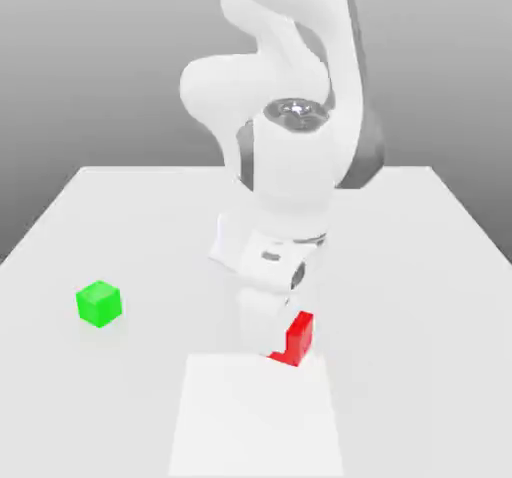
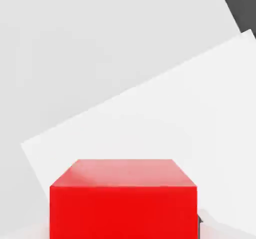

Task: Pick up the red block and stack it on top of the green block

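Down at the near middle of the desk (image 1: 420,266), the arm (image 1: 290,166) is folded low, its hand pointing straight down with the jaws at the red block (image 1: 296,338). The white hand hides the side of the block toward the exterior view's left, so just the block's right part shows, a red face and a slice of its top peeking out beside the hand. In the hand view the red block (image 2: 123,200) sits square and close up, directly under the hand and centred between the jaws, with a sliver of dark finger (image 2: 199,224) touching its edge on one side. The jaws are drawn in only partway and clamped on the red block, one finger to each side.

The red block stands at the far edge of a paler white square patch (image 1: 255,416) on the desk, near that patch's corner toward the exterior view's right. Whether the block rests on the desk or is just off it I cannot tell, though its lower edge looks level with the surface.

The green block (image 1: 99,303) sits alone, well apart from the red one, toward the exterior view's left and a little farther back. It stands upright on the desk with nothing touching it and nothing on top of it. The red block has not yet been stacked on it.
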You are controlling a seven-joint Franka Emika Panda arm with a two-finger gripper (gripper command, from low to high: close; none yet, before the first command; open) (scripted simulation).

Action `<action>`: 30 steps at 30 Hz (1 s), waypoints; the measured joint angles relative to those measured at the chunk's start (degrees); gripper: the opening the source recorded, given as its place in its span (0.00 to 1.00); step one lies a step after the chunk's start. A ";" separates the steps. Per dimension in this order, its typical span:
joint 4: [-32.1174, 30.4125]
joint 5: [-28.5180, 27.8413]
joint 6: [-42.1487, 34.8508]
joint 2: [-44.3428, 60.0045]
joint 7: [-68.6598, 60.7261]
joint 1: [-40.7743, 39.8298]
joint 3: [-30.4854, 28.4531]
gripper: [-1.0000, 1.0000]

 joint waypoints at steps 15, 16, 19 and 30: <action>-5.82 -14.21 -6.56 -13.03 7.17 -33.48 -18.19 0.00; -6.00 -13.77 -6.27 -12.85 6.81 -33.81 -18.97 0.00; -6.24 -10.76 -4.61 -11.07 4.73 -32.21 -20.81 0.00; -6.36 2.70 1.76 -2.77 -4.33 -23.01 -26.14 0.00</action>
